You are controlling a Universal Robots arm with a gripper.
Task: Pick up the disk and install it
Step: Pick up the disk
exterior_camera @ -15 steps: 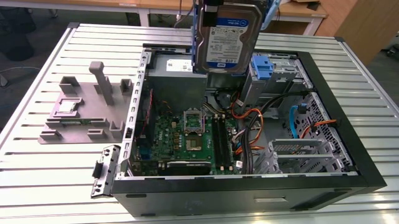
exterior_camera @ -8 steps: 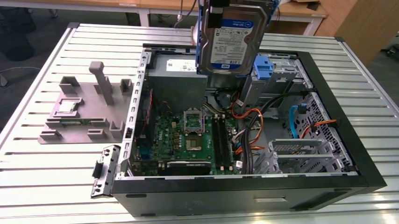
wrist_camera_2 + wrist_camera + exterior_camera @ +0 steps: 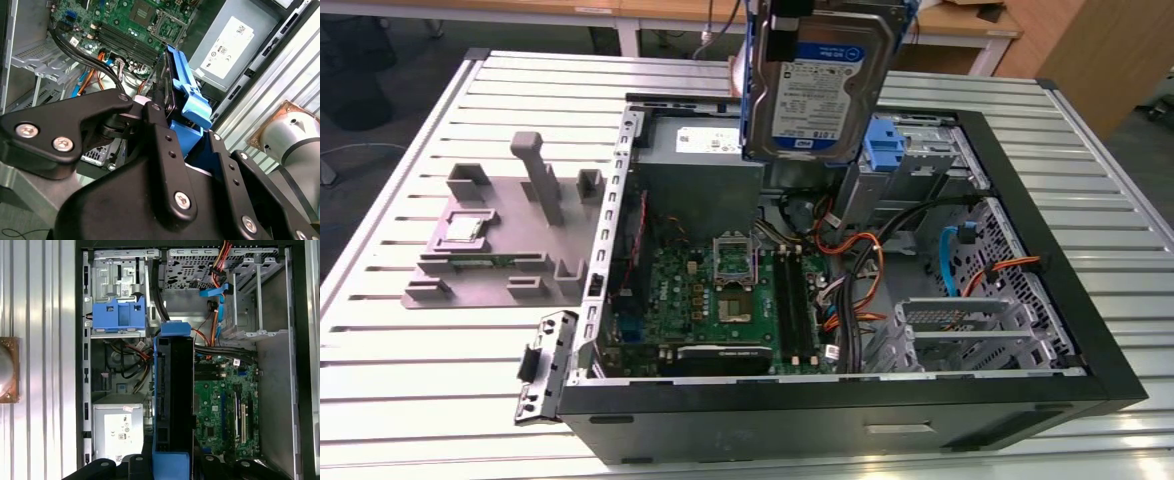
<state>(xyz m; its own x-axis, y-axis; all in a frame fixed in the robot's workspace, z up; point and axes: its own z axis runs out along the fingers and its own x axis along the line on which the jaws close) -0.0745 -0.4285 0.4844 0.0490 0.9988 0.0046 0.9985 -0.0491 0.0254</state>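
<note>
The gripper [image 3: 172, 465] is clenched across the flat faces of the disk [image 3: 821, 85], which hangs on edge above the open case [image 3: 854, 405]. The disk looks dense, rigid and shock-sensitive, its smooth metal likely slippery, so a square, firm pinch suits it. Below sit a blue plastic bay [image 3: 118, 315] and the slatted metal counter [image 3: 440, 400].
</note>
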